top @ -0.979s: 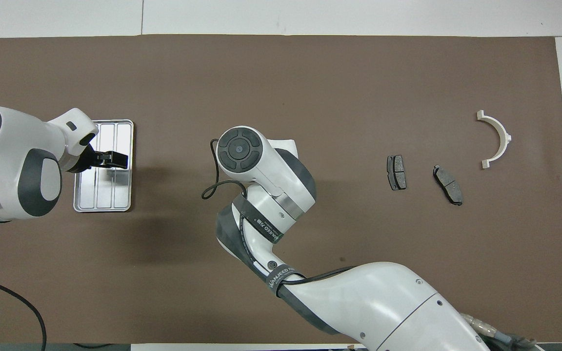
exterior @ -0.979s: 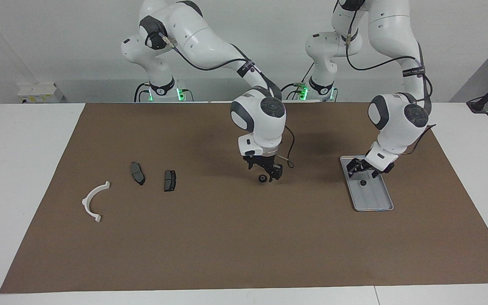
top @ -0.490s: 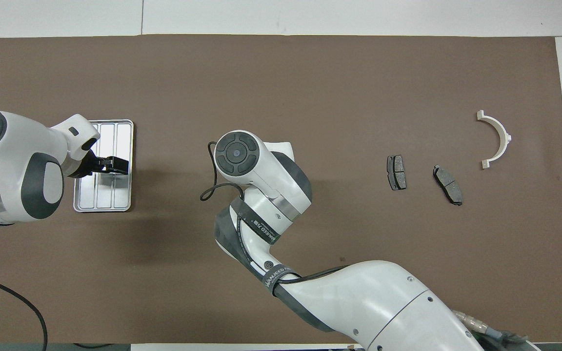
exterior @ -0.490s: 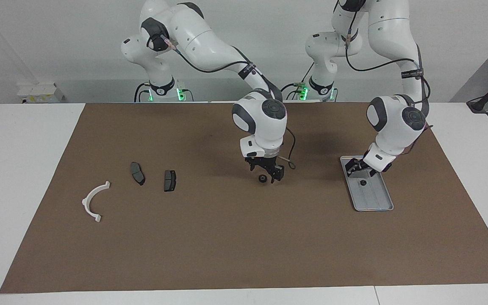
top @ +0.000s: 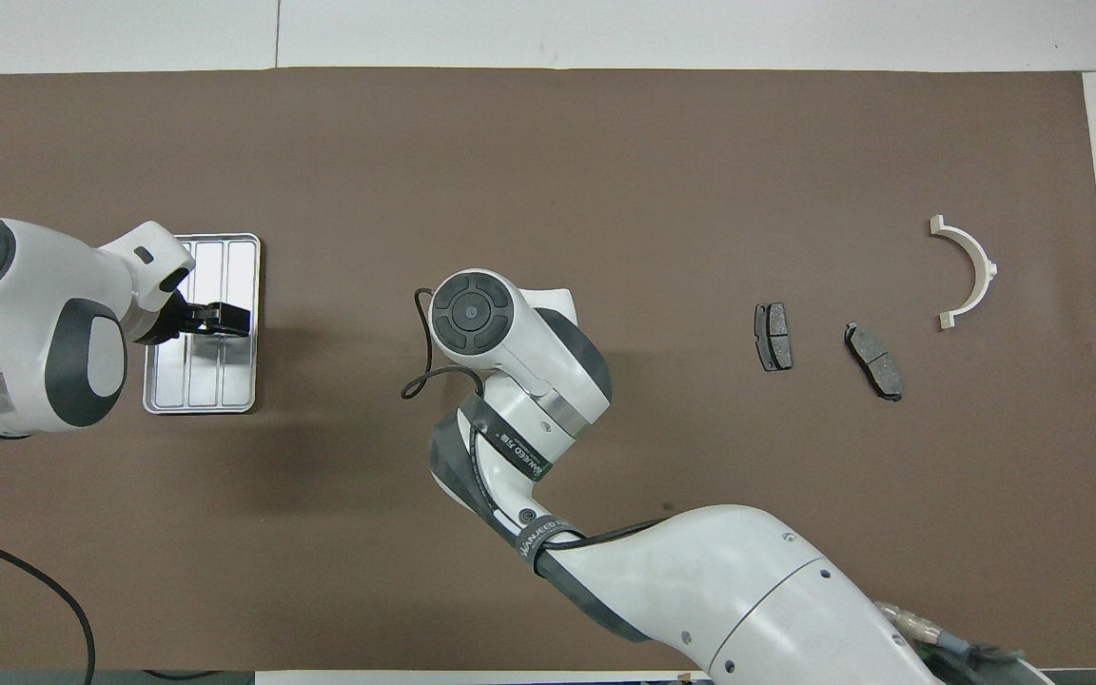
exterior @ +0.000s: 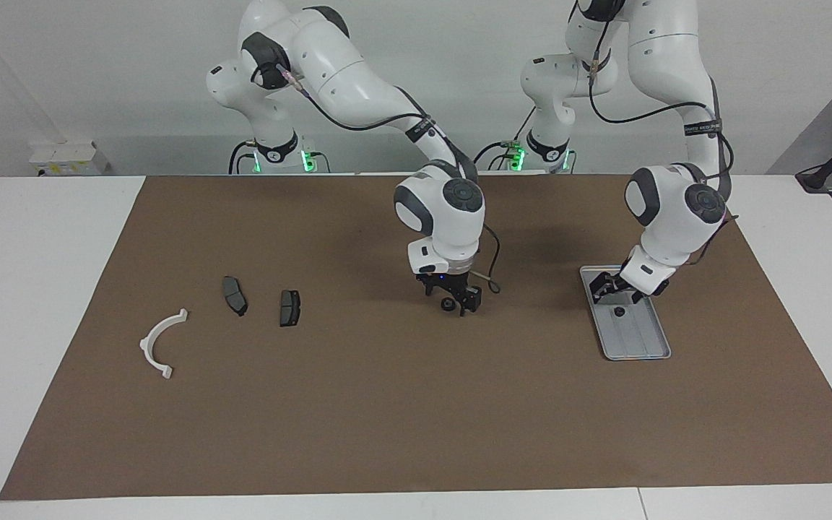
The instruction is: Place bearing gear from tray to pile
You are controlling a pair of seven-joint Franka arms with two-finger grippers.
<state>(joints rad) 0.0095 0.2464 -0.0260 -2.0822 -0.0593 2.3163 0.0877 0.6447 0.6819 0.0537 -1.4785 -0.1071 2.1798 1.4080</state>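
At frame centre of the facing view, the right arm bends steeply down, its right gripper low over the brown mat, jaws apart around a small black bearing gear. At frame right, the left gripper hangs almost straight down over the tray, jaws apart; another small dark part lies in the tray. The pile sits at frame left.
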